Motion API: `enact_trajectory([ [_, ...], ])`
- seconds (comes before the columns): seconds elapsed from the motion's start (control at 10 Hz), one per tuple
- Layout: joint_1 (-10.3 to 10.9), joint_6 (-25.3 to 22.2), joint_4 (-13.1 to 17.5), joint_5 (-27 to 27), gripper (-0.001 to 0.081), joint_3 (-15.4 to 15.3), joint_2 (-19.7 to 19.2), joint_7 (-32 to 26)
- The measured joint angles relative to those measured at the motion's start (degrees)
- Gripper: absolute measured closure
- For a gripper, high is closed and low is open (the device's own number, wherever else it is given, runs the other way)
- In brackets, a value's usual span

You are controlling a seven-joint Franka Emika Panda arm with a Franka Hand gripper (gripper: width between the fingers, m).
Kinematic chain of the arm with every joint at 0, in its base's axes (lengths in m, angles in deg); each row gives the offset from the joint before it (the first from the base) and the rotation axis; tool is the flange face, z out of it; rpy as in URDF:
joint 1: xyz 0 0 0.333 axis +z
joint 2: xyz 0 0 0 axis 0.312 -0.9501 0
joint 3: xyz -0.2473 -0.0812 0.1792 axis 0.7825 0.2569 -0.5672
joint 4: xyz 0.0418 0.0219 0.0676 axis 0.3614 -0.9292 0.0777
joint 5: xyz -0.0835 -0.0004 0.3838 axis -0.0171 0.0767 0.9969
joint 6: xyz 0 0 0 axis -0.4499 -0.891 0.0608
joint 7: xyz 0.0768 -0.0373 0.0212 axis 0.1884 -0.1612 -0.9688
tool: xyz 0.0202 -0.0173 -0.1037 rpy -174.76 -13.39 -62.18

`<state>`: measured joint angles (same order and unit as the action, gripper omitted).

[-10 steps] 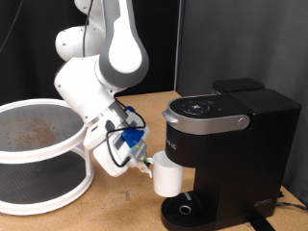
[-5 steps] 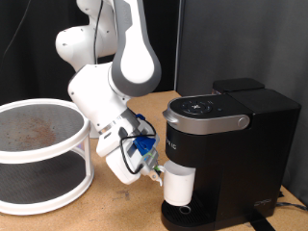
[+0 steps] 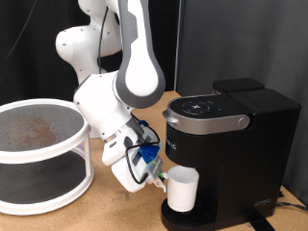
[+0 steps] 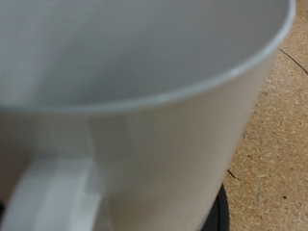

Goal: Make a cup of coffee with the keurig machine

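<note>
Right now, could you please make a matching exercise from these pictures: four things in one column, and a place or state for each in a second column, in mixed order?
Things:
1. cup
2. keurig machine
3. tiered rack
4. tool

Places or states:
A. stands at the exterior view's left
B. black box at the exterior view's right
C. white, over the round drip tray
D. at the arm's end, holding the cup from its side

Pairs: 1-C, 2-B, 3-A, 4-D
</note>
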<state>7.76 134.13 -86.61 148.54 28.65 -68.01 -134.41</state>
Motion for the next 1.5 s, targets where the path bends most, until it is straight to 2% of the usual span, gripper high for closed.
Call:
enact_trajectory([
  [0.5, 0.0, -1.26, 0.16, 2.06, 0.073, -0.39, -1.37, -1.19],
  [0.6, -0.01, -1.3, 0.16, 2.07, 0.0656, -0.39, -1.37, -1.19],
  [0.7, -0.02, -1.32, 0.16, 2.07, 0.0656, -0.39, -1.37, -1.19],
  [0.8, -0.08, -1.36, 0.15, 1.82, 0.0418, -0.36, -1.34, -0.9],
  [0.9, -0.24, -1.38, 0.07, 0.93, 0.0418, -0.26, -1.16, -0.09],
  [1.0, -0.38, -1.71, -0.24, -1.27, 0.0224, 0.12, -0.51, 1.84],
  [1.1, -0.77, -2.68, -0.79, -5.21, 0.009, 0.69, 0.79, 5.51],
  [1.2, -1.13, -3.77, -1.59, -9.33, 0.009, 1.49, 2.66, 9.19],
  [1.3, -1.5, -4.56, -2.58, -13.49, 0.002, 2.26, 4.86, 12.46],
  [1.5, -2.22, -5.03, -4.71, -21.18, 0.0001, 3.68, 9.29, 17.73],
])
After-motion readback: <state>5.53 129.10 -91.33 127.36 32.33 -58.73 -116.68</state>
